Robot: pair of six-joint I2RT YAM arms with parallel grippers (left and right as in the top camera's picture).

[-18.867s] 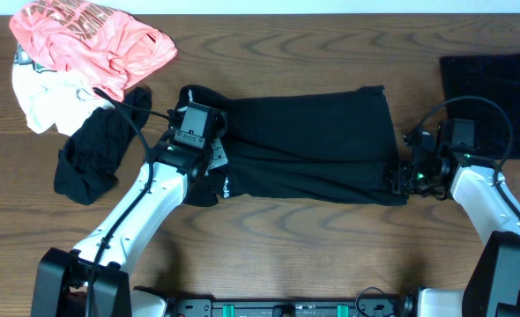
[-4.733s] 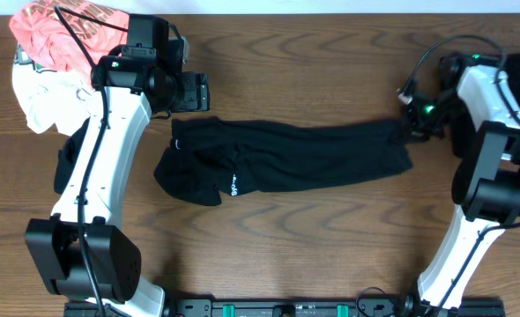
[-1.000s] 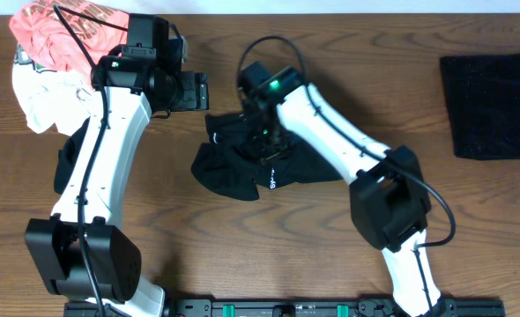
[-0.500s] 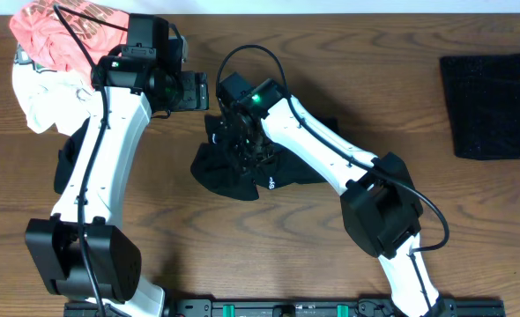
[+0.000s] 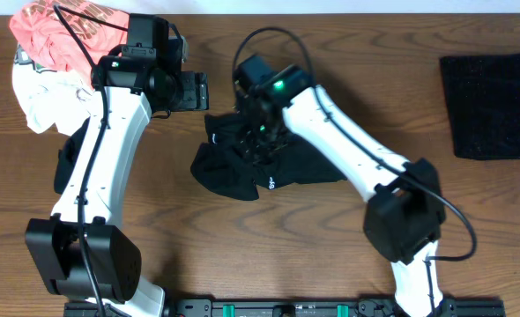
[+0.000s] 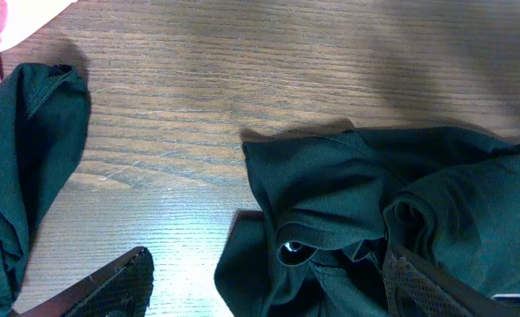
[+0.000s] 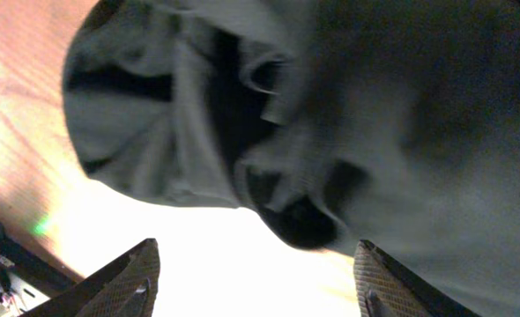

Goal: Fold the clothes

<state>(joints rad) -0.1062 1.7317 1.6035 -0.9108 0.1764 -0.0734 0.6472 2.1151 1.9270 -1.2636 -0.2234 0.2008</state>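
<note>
One bunched black garment (image 5: 234,172), edges ringed by bare table (image 5: 242,255); left gripper (image 6: 267,257) beside, right gripper (image 7: 256,246) above, both spread wide, empty.

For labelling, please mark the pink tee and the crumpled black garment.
pink tee (image 5: 44,26), overhead view, on its printed part.
crumpled black garment (image 5: 220,172), overhead view, on its lower left lobe.

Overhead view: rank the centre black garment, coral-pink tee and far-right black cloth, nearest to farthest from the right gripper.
1. Centre black garment, directly under the right gripper.
2. Coral-pink tee, top-left corner.
3. Black cloth, far right edge.
</note>
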